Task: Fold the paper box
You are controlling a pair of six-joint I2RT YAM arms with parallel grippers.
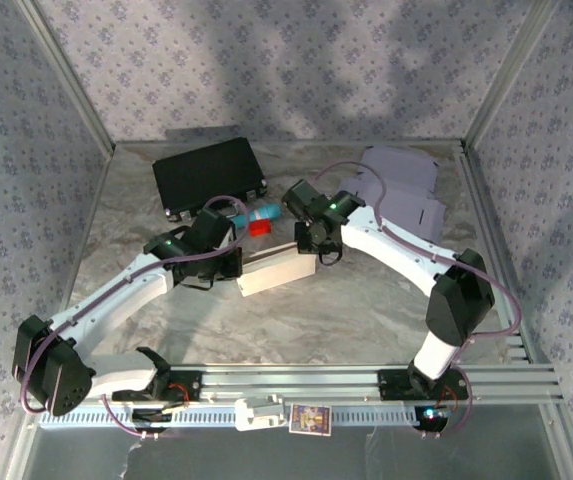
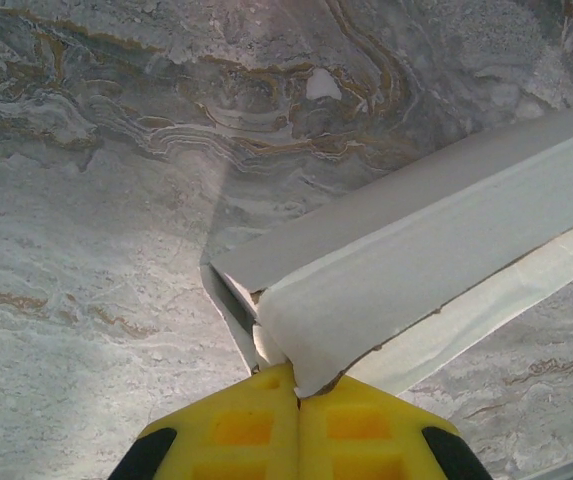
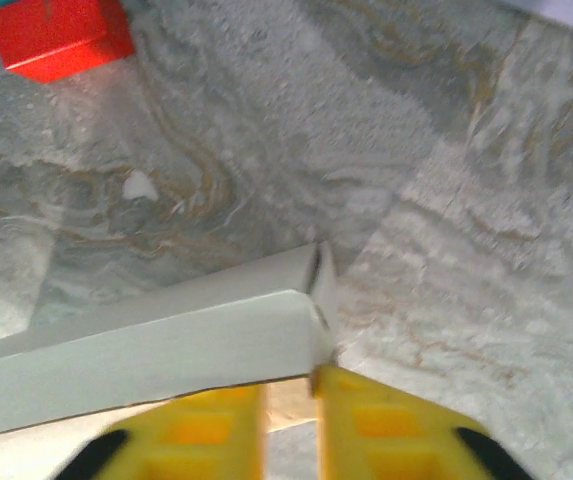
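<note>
the big gray table [image 1: 366,310] holds everything. both arms reach in from the near edge and meet in the middle, one at each end of the paper box [image 1: 276,270], but the box is held only from the left end while it is shaped. the box is a long white one, lying near the middle of the table, and part of it is already folded up into walls.

at the back left sits a black case [image 1: 209,175], and at the back right lie flat purple sheets [image 1: 401,180]. both are well apart from the work, probably so they do not get in the way.

the left gripper [image 2: 297,385] is squeezed tight on a corner flap at the left end of the box, likely to keep that end from sliding. the right gripper [image 3: 288,385] is at the box's other corner with its yellow fingers a little apart and the paper edge at the gap. it looks let go. i cannot tell if the pads touch the paper.

a small red block [image 3: 61,35] rests just behind the box, not touching it.
</note>
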